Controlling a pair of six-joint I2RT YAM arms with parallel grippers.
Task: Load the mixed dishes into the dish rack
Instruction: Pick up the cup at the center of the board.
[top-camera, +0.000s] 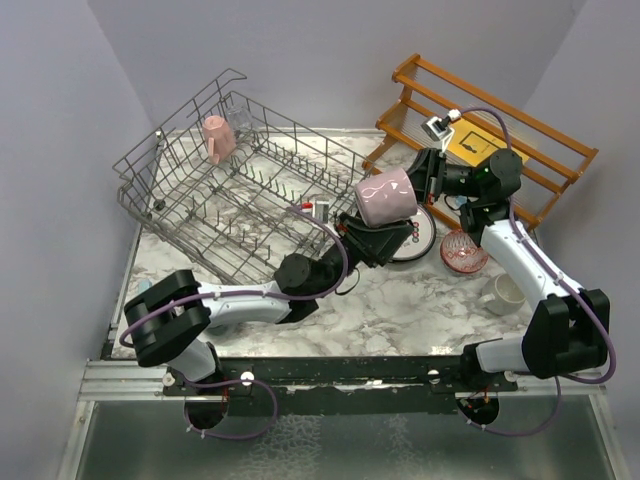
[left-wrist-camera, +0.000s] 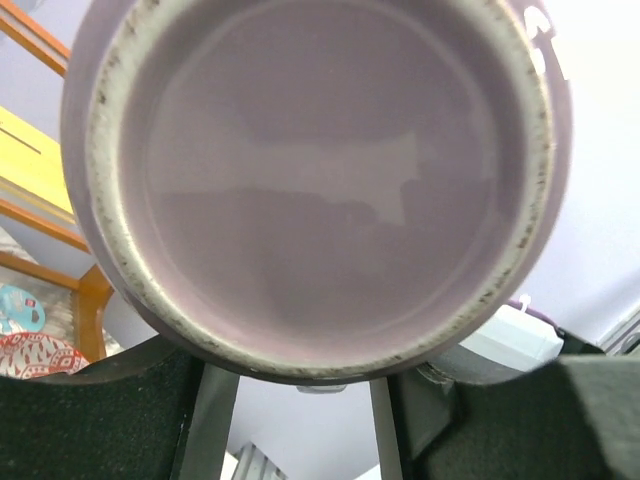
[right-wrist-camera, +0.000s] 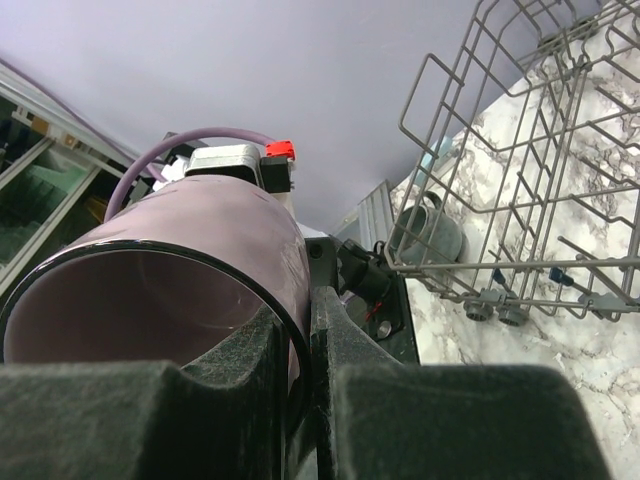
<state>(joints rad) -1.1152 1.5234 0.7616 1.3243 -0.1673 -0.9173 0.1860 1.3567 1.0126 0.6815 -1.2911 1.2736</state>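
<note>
Top view: bright, even, diffuse light from overhead. Soft faint shadows under the dish rack (top-camera: 230, 190) wires and arms on the marble table (top-camera: 420, 310). Sharp throughout, slight bend at the edges.

Left wrist: mauve mug (left-wrist-camera: 320, 190) base fills the frame w/ a pale reflected patch on the glaze. Speckled rim fairly crisp, bkgd washed out, left gripper (left-wrist-camera: 300, 420) soft at btm.

Right wrist: right gripper (right-wrist-camera: 305, 330) dark and blurred up close. Rack sharp, strong wide-angle bend.
</note>
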